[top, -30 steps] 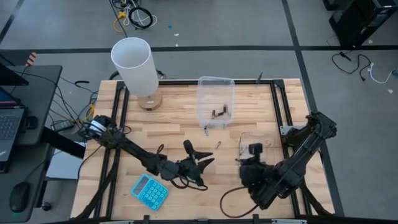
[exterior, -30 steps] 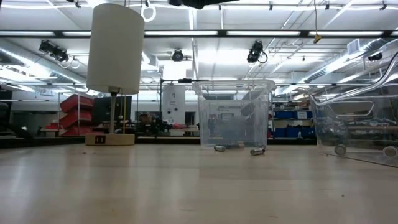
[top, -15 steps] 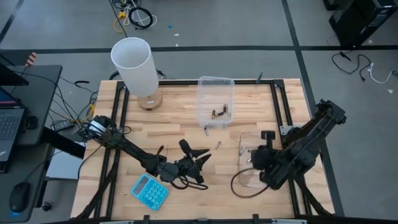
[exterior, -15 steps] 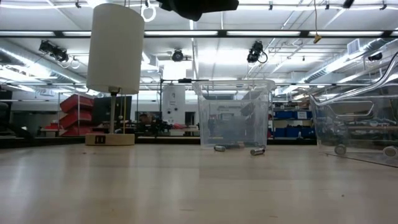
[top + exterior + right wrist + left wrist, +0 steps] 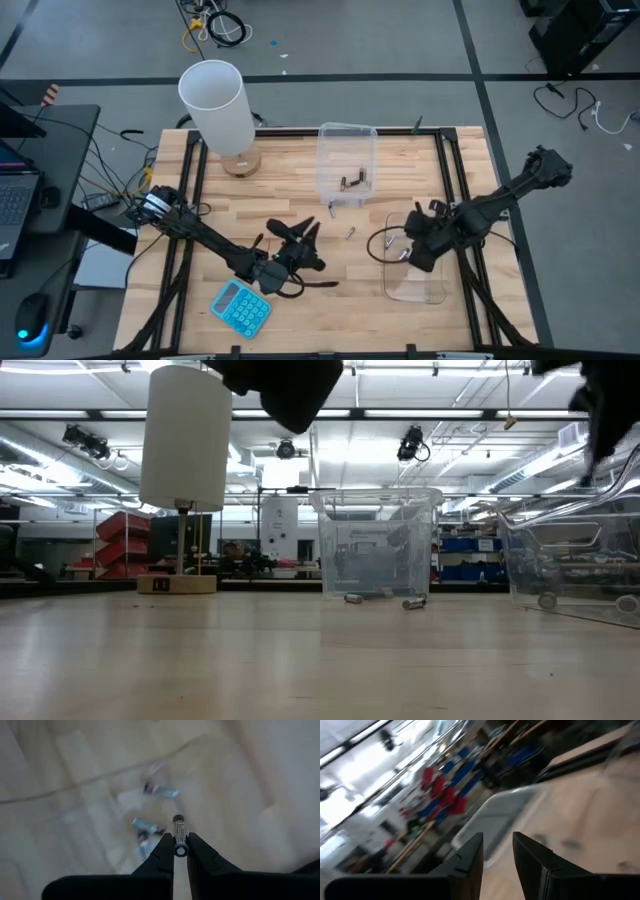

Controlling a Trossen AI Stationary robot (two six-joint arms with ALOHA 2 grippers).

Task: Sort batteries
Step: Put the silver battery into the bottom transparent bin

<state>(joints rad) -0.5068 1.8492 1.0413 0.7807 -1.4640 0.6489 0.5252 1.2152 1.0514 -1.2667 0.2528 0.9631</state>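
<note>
Right end effector (image 5: pixel 180 851) clamped, left (image 5: pixel 497 851) parted

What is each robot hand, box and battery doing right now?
Right gripper: shut on a battery, above the near tub.
Left gripper: open, holding nothing.
Far tub: upright, several dark batteries inside.
Loose batteries: lying on the table.

Two clear tubs (image 5: pixel 346 160) (image 5: pixel 415 268); one lamp (image 5: pixel 216 105); one calculator (image 5: pixel 241 307)

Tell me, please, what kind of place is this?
Probably a robotics lab or workshop. A wooden table sits in a metal frame with two robot arms, loose cables lie on the grey floor, and storage shelves stand under long ceiling lights behind.
</note>
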